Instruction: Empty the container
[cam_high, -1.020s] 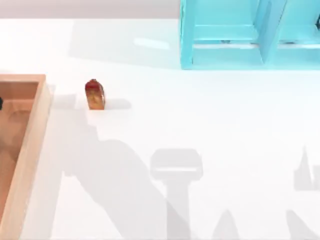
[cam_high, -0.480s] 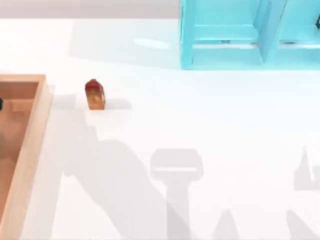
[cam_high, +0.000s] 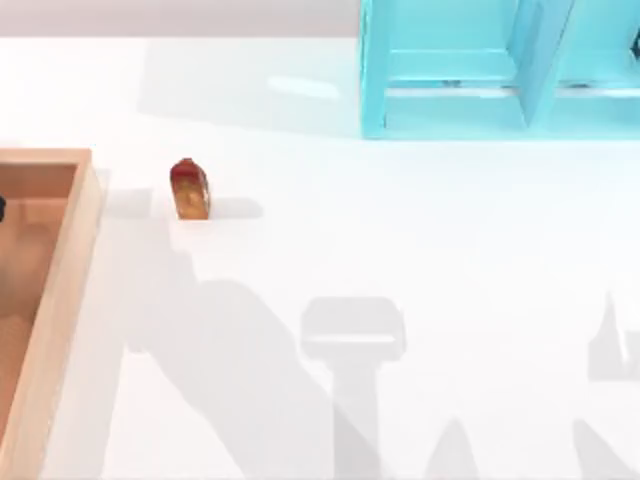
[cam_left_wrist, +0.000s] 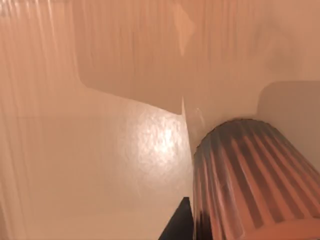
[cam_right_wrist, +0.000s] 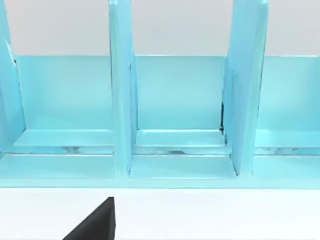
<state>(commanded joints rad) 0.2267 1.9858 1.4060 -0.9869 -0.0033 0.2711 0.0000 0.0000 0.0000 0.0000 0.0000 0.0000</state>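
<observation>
The container (cam_high: 62, 270), a shallow wooden box with a tan rim and orange-brown inside, lies at the table's left edge, cut off by the top view's border. In the left wrist view its wooden floor (cam_left_wrist: 110, 165) is very close. A ribbed salmon-orange cup (cam_left_wrist: 250, 185) stands on that floor against the wall. One dark fingertip (cam_left_wrist: 176, 229) of my left gripper shows right beside the cup. Whether it touches the cup I cannot tell. A small red and amber item (cam_high: 189, 189) stands on the white table just right of the container.
A turquoise shelf unit (cam_high: 500, 70) stands at the table's back right. The right wrist view faces its open compartments (cam_right_wrist: 177, 100), with one dark fingertip (cam_right_wrist: 97, 222) of my right gripper low in the picture. Arm shadows fall across the white table's front.
The shading inside the container and the arm shadow beside it shifted slightly. The red and amber item and the shelf unit have not moved.
</observation>
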